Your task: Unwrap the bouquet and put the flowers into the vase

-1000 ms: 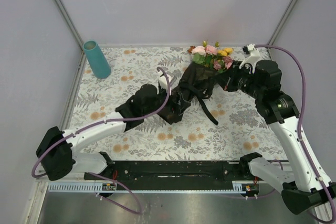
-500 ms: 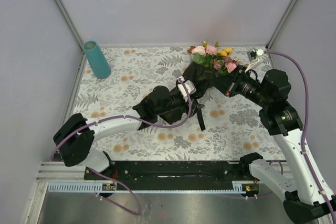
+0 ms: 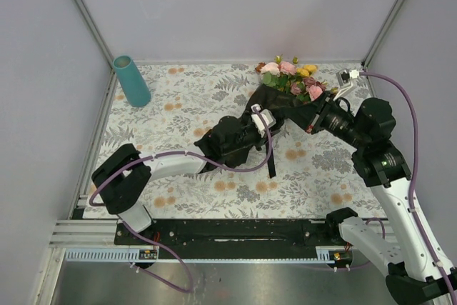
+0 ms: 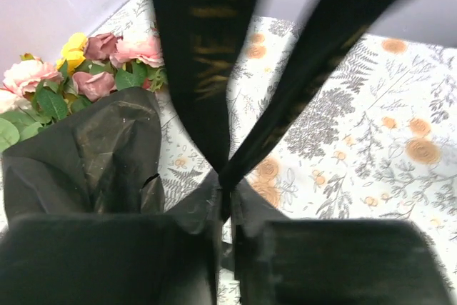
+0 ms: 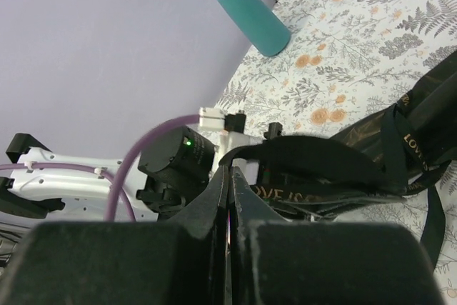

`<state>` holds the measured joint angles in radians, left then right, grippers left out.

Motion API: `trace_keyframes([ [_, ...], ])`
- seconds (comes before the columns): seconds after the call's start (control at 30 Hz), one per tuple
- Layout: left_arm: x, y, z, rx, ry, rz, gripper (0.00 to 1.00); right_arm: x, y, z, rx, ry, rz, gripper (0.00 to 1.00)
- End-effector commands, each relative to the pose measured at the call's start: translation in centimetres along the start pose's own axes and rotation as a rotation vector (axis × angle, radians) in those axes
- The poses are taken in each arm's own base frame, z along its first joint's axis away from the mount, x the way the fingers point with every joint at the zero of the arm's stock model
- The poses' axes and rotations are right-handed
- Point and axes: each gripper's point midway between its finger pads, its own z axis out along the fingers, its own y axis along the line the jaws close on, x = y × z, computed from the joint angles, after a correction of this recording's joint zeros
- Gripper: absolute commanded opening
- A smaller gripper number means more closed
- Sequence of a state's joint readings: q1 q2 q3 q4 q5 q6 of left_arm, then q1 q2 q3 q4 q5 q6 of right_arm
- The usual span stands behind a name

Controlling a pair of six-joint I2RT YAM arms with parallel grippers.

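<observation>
The left gripper (image 4: 226, 212) is closed on the black ribbon (image 4: 203, 55). Its two fingers (image 4: 107, 262) pinch the ribbon where two strands meet. From that point the strands rise and spread apart in front of the wrist camera, and one of them carries gold lettering.

Beyond the fingers on their left is the crumpled black paper (image 4: 86, 148) of the bouquet (image 3: 282, 94), which bulges up ahead of the gripper. Beyond the paper, further ahead and to the left, the flowers (image 4: 107, 69) poke out of it: pink, yellow and mauve blooms among green leaves. To the right of the gripper lies the printed tablecloth (image 4: 371, 126).

The right gripper (image 5: 230, 183) is at the opposite side of the bouquet and faces the left one. Its fingers are pressed together with only a thin line between them. I cannot tell whether any paper or ribbon is caught there. Just ahead of its tips a loop of lettered ribbon arches across, and more black paper trails off to the right. Directly behind that loop is the wrist of the left arm (image 5: 175, 158), with its purple cable (image 5: 143, 151).

The vase (image 5: 253, 18) is well apart from both grippers. It stands upright and empty far ahead of the right gripper, near the wall. All the flowers are in the wrapping.
</observation>
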<state>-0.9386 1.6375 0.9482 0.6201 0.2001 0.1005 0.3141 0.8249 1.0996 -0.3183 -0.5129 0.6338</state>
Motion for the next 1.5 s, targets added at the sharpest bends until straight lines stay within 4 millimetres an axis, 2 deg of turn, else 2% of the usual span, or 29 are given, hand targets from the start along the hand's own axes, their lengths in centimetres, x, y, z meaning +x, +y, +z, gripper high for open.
trace_keyframes([
  [0.0,-6.0,0.2,-0.2,-0.008,-0.170,0.014,0.00,-0.5,-0.5,-0.3,0.020,-0.049,-0.029,0.01],
  [0.13,-7.8,0.3,-1.4,-0.020,-0.187,0.000,0.00,-0.4,-1.8,-0.6,0.070,-0.087,-0.046,0.07],
  [0.37,-12.7,1.2,-4.0,-0.080,-0.246,-0.044,0.00,0.4,-2.9,-1.2,0.095,-0.108,-0.074,0.54],
  [0.5,-16.6,2.2,-5.3,-0.131,-0.282,-0.056,0.00,0.9,-3.6,-1.4,0.112,-0.113,-0.091,0.73],
  [0.6,-20.2,3.5,-7.4,-0.210,-0.344,-0.060,0.00,1.3,-4.4,-1.4,0.138,-0.107,-0.093,0.87],
  [0.7,-22.7,5.7,-9.8,-0.336,-0.364,-0.055,0.00,2.0,-5.7,-1.3,0.176,-0.098,-0.086,0.91],
  [0.8,-24.1,7.7,-12.2,-0.458,-0.323,0.007,0.00,2.8,-6.7,-1.0,0.199,-0.077,-0.081,0.91],
  [0.93,-26.6,10.8,-17.0,-0.657,-0.291,0.083,0.00,3.1,-7.4,-0.7,0.212,-0.071,-0.077,0.91],
  [1.07,-28.8,13.3,-23.3,-0.868,-0.272,0.131,0.00,3.3,-7.8,-0.4,0.216,-0.062,-0.079,0.91],
  [1.17,-29.4,15.7,-28.3,-1.073,-0.213,0.180,0.00,3.7,-8.3,-0.1,0.225,-0.044,-0.068,0.90],
  [1.37,-32.0,18.2,-38.1,-1.390,-0.178,0.270,0.00,4.1,-8.9,0.3,0.236,-0.029,-0.059,0.90],
  [1.47,-33.0,18.9,-42.6,-1.542,-0.104,0.338,0.00,4.2,-9.2,0.3,0.253,-0.020,-0.065,0.89],
])
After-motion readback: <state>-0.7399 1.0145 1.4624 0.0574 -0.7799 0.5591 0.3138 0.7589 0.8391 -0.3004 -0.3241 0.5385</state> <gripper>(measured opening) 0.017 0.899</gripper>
